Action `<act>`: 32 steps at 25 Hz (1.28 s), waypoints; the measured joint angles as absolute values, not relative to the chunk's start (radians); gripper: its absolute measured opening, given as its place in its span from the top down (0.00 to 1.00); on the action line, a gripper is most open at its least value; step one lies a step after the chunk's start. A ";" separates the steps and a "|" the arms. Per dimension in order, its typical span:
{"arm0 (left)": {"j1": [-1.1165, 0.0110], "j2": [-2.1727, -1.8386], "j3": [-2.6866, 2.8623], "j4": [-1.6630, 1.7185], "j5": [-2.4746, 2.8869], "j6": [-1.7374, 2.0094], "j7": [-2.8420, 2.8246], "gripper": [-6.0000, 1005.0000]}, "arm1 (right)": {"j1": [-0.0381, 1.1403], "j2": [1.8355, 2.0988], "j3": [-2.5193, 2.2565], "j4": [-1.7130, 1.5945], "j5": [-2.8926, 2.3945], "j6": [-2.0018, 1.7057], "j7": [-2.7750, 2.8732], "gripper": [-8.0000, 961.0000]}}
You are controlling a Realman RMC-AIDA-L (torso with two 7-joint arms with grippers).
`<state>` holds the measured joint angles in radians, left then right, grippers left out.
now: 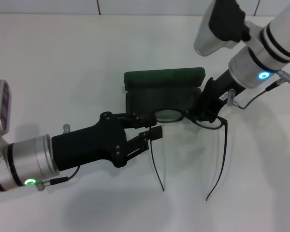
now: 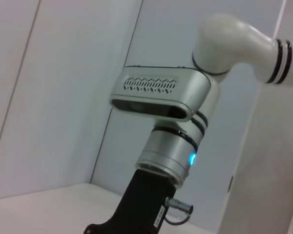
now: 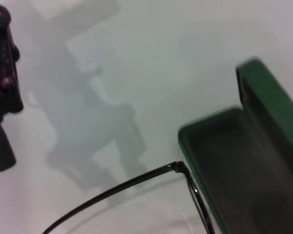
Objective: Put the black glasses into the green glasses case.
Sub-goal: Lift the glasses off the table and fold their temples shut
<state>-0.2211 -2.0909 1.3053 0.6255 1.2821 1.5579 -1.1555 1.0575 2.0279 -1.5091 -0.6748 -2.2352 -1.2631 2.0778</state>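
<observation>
The green glasses case lies open at the table's middle, with its lid standing up at the back. The black glasses hang at the case's front edge, one lens over the lining, and their temple arms trail toward me above the table. My right gripper is shut on the frame's right side and hides part of that lens. My left gripper is open beside the frame's left end. The right wrist view shows a temple hinge, the case and the left gripper farther off.
The white table runs around the case, with a tiled wall along its back edge. My right forearm reaches in from the upper right and also shows in the left wrist view. My left forearm lies low on the left.
</observation>
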 joint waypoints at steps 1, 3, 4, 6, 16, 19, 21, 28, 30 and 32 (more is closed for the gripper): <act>-0.217 -2.091 1.305 0.623 1.276 1.571 -1.150 0.71 | 1.031 2.028 -1.508 -0.720 -2.231 -1.273 2.079 0.91; -0.211 -2.091 1.301 0.617 1.269 1.616 -1.127 0.71 | 0.974 2.026 -1.502 -0.818 -2.217 -1.292 2.081 0.92; -0.209 -2.090 1.294 0.610 1.266 1.644 -1.114 0.71 | 0.936 2.024 -1.496 -0.878 -2.201 -1.306 2.080 0.92; -0.214 -2.091 1.267 0.576 1.245 1.727 -1.080 0.71 | 0.864 2.022 -1.478 -0.984 -2.170 -1.334 2.073 0.92; -0.301 -2.094 1.266 0.511 1.104 1.980 -1.022 0.86 | 0.533 2.019 -1.324 -1.209 -1.876 -1.467 1.874 0.94; -0.344 -2.097 1.325 0.506 1.035 2.020 -1.036 0.88 | 0.467 2.020 -1.276 -1.193 -1.745 -1.510 1.756 0.95; -0.366 -2.097 1.399 0.501 0.976 2.026 -1.017 0.90 | 0.436 2.017 -1.255 -1.169 -1.648 -1.536 1.695 0.95; -0.455 -2.100 1.513 0.426 0.908 2.016 -0.987 0.95 | 0.457 2.015 -1.151 -1.006 -1.502 -1.663 1.583 0.95; -0.476 -2.104 1.514 0.387 0.904 2.008 -0.979 0.95 | 0.480 2.015 -1.124 -0.947 -1.491 -1.705 1.550 0.95; -0.486 -2.106 1.515 0.356 0.901 1.998 -0.962 0.95 | 0.504 2.016 -1.100 -0.895 -1.489 -1.736 1.529 0.95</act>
<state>-0.4861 -2.1059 1.5153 0.3559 0.9010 1.9980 -0.9624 0.5044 2.0158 -1.1001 -0.8955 -1.4888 -1.7360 1.5286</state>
